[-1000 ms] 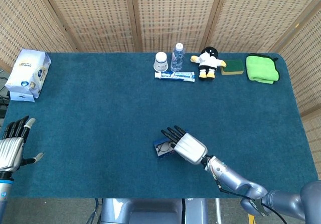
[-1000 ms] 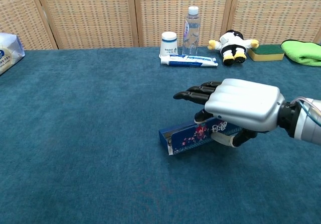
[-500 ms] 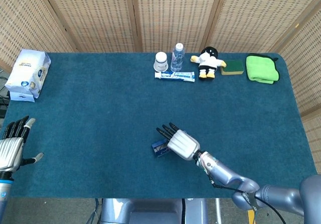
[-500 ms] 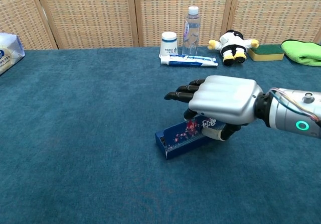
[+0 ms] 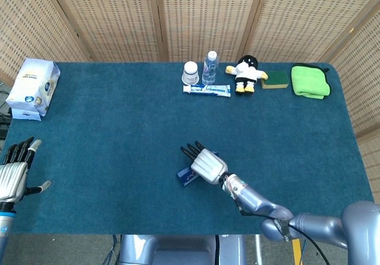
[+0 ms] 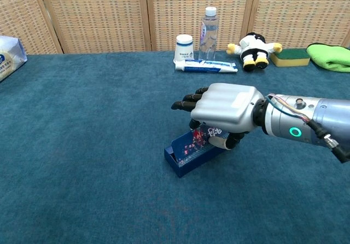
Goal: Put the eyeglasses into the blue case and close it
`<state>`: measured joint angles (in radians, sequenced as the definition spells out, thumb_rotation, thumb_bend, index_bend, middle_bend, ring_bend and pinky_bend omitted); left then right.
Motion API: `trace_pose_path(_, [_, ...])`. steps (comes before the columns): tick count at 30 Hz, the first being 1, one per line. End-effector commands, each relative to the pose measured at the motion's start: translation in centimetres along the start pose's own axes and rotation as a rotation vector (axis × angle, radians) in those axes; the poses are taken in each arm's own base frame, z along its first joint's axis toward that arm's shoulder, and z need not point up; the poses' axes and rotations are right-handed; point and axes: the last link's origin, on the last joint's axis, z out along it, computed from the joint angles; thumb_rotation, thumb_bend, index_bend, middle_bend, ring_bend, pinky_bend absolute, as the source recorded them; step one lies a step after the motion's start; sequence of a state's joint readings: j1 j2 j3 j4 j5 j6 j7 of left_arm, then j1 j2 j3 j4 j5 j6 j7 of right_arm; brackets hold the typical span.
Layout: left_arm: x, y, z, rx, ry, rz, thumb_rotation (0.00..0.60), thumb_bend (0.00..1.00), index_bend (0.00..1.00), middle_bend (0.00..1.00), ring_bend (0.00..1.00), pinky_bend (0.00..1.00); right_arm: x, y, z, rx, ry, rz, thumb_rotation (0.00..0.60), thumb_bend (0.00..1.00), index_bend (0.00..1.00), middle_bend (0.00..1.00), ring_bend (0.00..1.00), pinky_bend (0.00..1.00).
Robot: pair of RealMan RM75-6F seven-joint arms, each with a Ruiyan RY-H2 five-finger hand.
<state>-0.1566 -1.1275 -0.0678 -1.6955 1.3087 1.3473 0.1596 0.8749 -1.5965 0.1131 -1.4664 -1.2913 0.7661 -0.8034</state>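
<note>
The blue case [image 5: 186, 176] [image 6: 188, 152] lies near the table's front middle, its patterned lid tilted up. My right hand [image 5: 205, 164] [image 6: 224, 107] hovers flat over it, fingers stretched out to the left above the lid. Its thumb [image 6: 221, 141] is tucked under the palm and touches the back of the lid. The eyeglasses do not show in either view; the hand and lid hide the inside of the case. My left hand [image 5: 15, 173] stays at the front left table edge, fingers spread and holding nothing; only the head view shows it.
Along the back edge stand a white capped bottle, a water bottle [image 5: 209, 67], a toothpaste tube [image 5: 206, 90], a plush toy [image 5: 246, 73], a sponge [image 5: 275, 79] and a green cloth [image 5: 310, 81]. A tissue pack [image 5: 32, 88] sits at the far left.
My right hand has swept left over the case. The case has slid and turned left with it, and the lid stands steeper. The left hand has not moved.
</note>
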Motion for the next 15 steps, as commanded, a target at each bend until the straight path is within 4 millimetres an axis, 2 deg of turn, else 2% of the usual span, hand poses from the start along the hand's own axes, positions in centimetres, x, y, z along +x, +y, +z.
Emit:
trace_pose_path(1, [0.0,0.0,0.0,0.001,-0.001,0.000,0.600,0.00,0.00,0.00,0.00,0.00,0.3,-0.2,0.3,-0.004,0.006,0.001,0.600,0.62,0.59,0.00,0.00,0.11])
trace_pose_path(3, [0.0,0.0,0.0,0.001,0.000,0.000,0.600,0.00,0.00,0.00,0.00,0.00,0.4,-0.3,0.5,-0.009,0.012,-0.004,0.600,0.59,0.46,0.00,0.00,0.11])
trace_pose_path(5, [0.0,-0.1,0.0,0.002,-0.001,-0.001,0.600,0.00,0.00,0.00,0.00,0.00,0.5,-0.4,0.6,-0.015,0.018,-0.006,0.600,0.57,0.29,0.00,0.00,0.11])
trace_pose_path(8, [0.0,-0.1,0.0,0.002,0.000,-0.002,0.600,0.00,0.00,0.00,0.00,0.00,0.7,-0.5,0.8,-0.026,0.033,0.004,0.600,0.56,0.13,0.00,0.00,0.11])
trace_pose_path(11, [0.1,-0.1,0.0,0.001,0.001,-0.002,0.600,0.00,0.00,0.00,0.00,0.00,1.1,-0.5,0.8,-0.034,0.054,0.012,0.600,0.55,0.08,0.00,0.00,0.11])
trace_pose_path(15, [0.0,-0.1,0.0,0.001,-0.001,-0.001,0.600,0.00,0.00,0.00,0.00,0.00,1.8,-0.4,0.6,-0.042,0.092,0.006,0.600,0.54,0.07,0.00,0.00,0.11])
